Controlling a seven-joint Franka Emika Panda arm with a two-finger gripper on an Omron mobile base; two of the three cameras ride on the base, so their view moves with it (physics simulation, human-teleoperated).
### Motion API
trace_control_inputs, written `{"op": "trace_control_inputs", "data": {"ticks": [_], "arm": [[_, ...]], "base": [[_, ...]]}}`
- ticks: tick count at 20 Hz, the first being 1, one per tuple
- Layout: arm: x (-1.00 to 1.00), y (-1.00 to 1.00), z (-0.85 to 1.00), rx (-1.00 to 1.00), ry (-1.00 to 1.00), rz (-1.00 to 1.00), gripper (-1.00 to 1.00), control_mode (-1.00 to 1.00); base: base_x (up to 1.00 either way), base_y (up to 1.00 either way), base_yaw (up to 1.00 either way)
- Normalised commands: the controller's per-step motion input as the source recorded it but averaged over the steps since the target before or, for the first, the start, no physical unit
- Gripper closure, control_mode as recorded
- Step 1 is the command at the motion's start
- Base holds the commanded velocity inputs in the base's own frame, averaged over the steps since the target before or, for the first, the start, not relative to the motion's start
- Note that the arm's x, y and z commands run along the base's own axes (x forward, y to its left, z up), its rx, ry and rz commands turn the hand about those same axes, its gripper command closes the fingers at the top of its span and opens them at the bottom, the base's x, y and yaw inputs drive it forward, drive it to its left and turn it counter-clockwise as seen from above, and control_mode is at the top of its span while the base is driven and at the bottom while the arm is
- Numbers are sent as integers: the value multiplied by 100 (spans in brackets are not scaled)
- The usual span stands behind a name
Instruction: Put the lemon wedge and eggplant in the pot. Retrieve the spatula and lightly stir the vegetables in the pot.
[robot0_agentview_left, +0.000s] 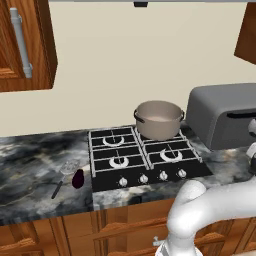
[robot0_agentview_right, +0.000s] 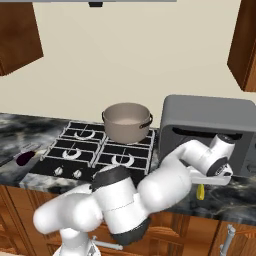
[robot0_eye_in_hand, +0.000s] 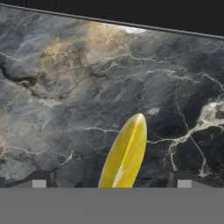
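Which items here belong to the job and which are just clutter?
Job: lemon wedge, eggplant, pot, spatula.
Lying about: grey boxy appliance, stove, marble counter, wall cabinets.

Yellow lemon wedge (robot0_eye_in_hand: 124, 157), dark purple eggplant (robot0_agentview_left: 78, 179), taupe-grey pot (robot0_agentview_left: 159, 119), dark veined marble counter (robot0_eye_in_hand: 87, 87)

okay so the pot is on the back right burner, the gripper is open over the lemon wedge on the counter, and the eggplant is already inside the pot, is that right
Not quite. The eggplant is not in the pot; the left base view shows it lying on the marble counter left of the stove, beside the spatula. The rest holds: the pot sits on the back right burner, and the hand view shows the open gripper over the lemon wedge.
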Motion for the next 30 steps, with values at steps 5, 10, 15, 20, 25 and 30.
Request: {"op": "trace_control_inputs", "data": {"ticks": [5, 10, 15, 20, 25, 30], "arm": [[9, -25, -19, 3, 0, 0, -100, -100], [0, -6, -18, 0, 0, 0, -100, -100], [-10, 0, -6, 0, 0, 0, -100, -100], [-25, 2, -6, 0, -5, 0, -100, -100], [-22, 17, -4, 0, -14, -4, -100, -100], [-11, 36, 0, 0, -15, -6, -100, -100]], "base": [[0, 0, 0], [0, 0, 0], [0, 0, 0], [0, 0, 0], [0, 0, 0], [0, 0, 0]]}}
